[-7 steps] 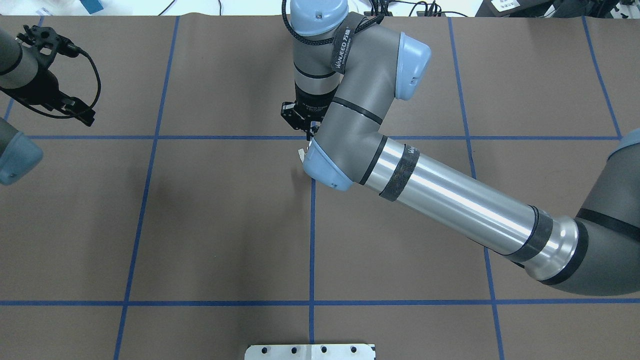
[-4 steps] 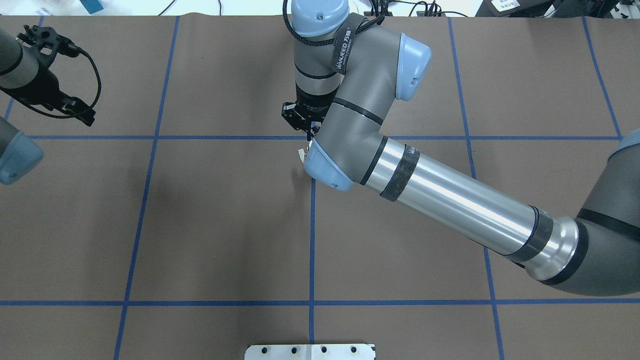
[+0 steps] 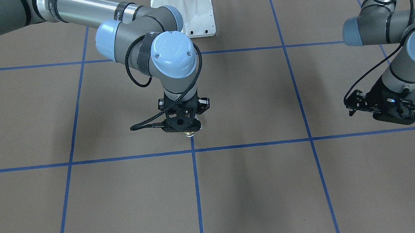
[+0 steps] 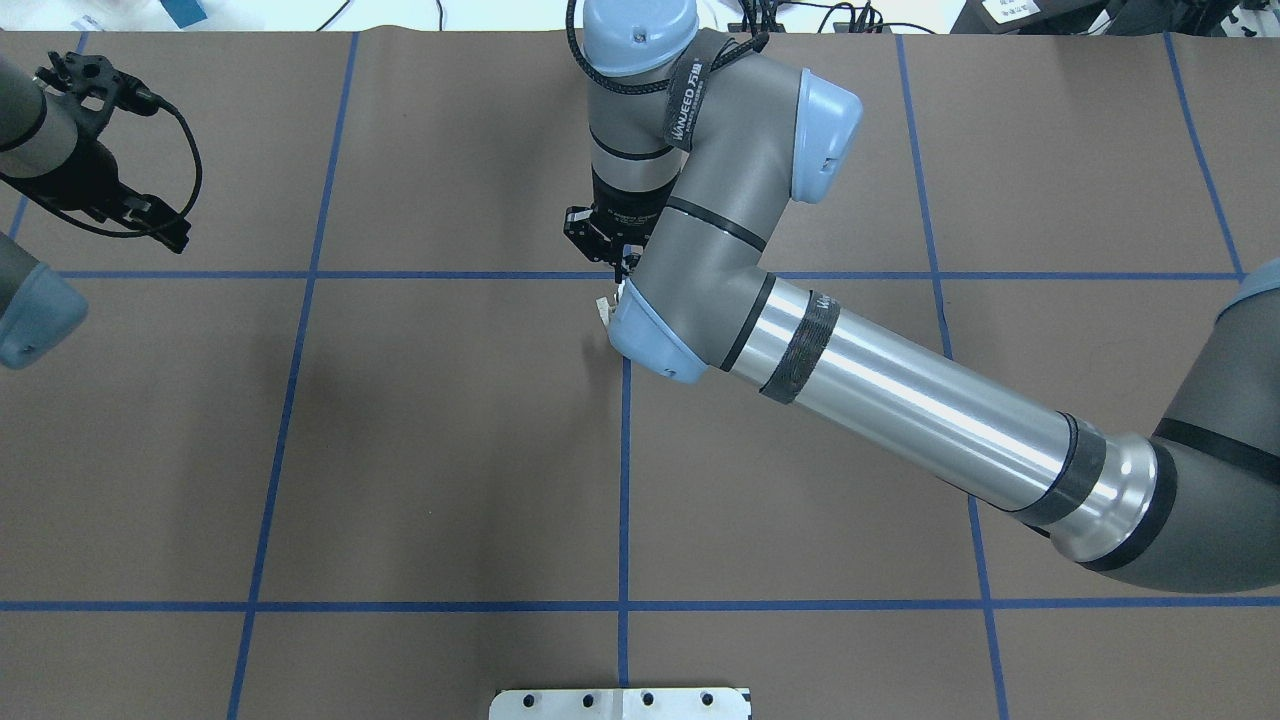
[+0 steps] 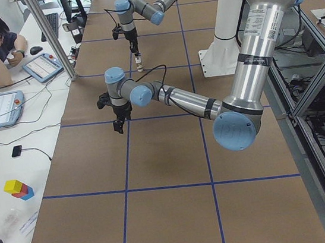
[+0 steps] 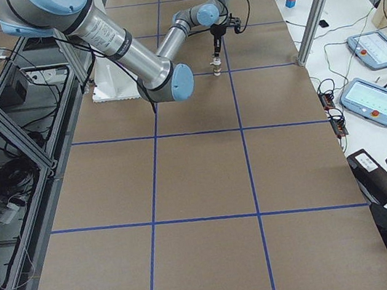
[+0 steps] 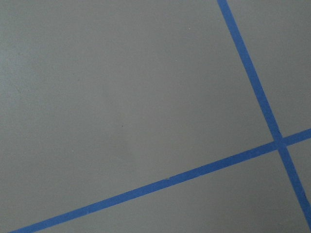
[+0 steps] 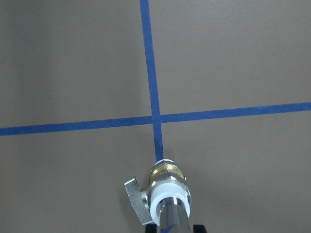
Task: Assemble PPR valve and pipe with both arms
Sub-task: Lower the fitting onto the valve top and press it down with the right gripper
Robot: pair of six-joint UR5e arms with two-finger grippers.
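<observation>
Valve (image 8: 165, 182): upright on the table (image 4: 450, 450), on a blue tape line (image 8: 150, 73), pipe (image 8: 173, 219) seated in its top collar. Right end effector (image 3: 189, 131): fingers flank the pipe, grip cannot be told. Left end effector (image 4: 178, 238): well apart, fingers spread wide

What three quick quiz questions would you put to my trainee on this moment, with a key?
1. True or false: the PPR valve lies on its side, far from any blue tape line.
2. Which claw hangs right above the valve? A. left B. right C. neither
3. Fill in: the pipe enters the valve's top white ____.
Key: 1. False: it stands upright by a tape crossing. 2. B, the right claw. 3. collar.
</observation>
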